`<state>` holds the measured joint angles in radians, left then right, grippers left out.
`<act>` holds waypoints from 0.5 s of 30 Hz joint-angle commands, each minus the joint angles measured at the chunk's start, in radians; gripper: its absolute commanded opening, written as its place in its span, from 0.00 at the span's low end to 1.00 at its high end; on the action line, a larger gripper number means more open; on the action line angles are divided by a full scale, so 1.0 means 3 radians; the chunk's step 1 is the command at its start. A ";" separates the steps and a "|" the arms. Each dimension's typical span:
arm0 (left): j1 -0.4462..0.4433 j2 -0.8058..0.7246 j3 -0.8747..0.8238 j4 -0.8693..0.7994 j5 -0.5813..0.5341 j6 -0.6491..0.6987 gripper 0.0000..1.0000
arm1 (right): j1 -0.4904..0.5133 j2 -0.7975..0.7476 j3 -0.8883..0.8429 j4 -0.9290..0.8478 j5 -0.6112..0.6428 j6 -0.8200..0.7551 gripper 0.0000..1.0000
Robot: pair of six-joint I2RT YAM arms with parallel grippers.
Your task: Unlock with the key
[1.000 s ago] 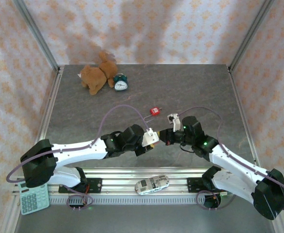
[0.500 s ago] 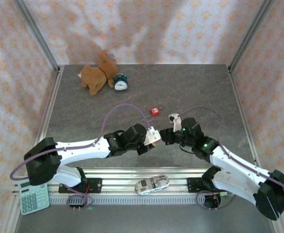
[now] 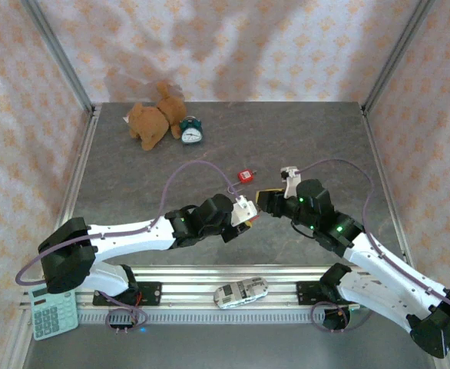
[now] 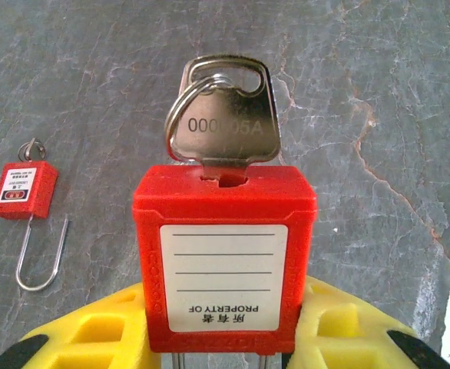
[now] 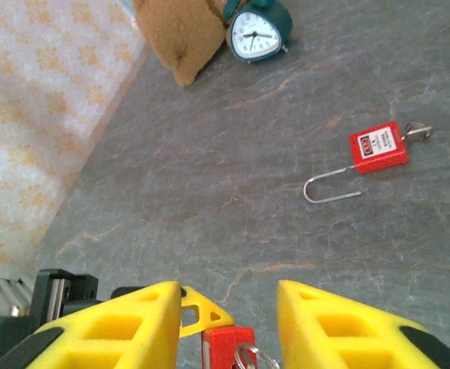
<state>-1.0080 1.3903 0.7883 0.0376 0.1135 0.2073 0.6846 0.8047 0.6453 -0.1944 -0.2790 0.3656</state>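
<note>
My left gripper (image 4: 223, 327) is shut on a red padlock (image 4: 223, 254) with a white label, its yellow fingers (image 4: 87, 330) pressing on both sides. A silver key (image 4: 223, 127) on a ring sits in the keyhole on the padlock's far end. In the top view the left gripper (image 3: 244, 216) meets the right gripper (image 3: 266, 201) at table centre. My right gripper (image 5: 229, 323) is open, with the padlock (image 5: 226, 347) and key ring just below the gap and not touched. A second red padlock (image 3: 245, 176) (image 5: 378, 147) (image 4: 23, 190) lies on the table with its shackle swung open.
A brown plush toy (image 3: 152, 121) and a green alarm clock (image 3: 190, 132) stand at the back left. A calculator (image 3: 54, 314) and a toy car (image 3: 240, 292) lie by the front rail. Patterned walls close in the grey table (image 3: 325, 138).
My right gripper has opened, let go of the key and drawn back to the right and away. The left gripper still holds the padlock in nearly the same place.
</note>
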 commanded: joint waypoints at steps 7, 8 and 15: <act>-0.0057 0.0063 0.0059 -0.0123 -0.0852 0.0139 0.27 | -0.0161 -0.0112 0.0047 -0.0298 0.0540 0.0106 0.37; -0.0075 0.0074 0.0087 -0.0151 -0.1005 0.0188 0.27 | -0.0186 -0.0128 0.0021 -0.0299 0.0562 0.0125 0.37; -0.0225 0.0055 0.0032 0.0083 -0.1943 0.0681 0.25 | -0.0349 -0.0108 -0.0080 -0.0206 0.0220 0.0144 0.36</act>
<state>-1.0603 1.4132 0.7891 0.0036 -0.2909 0.3275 0.5858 0.7750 0.6361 -0.2695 -0.1715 0.4011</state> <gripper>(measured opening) 0.331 0.364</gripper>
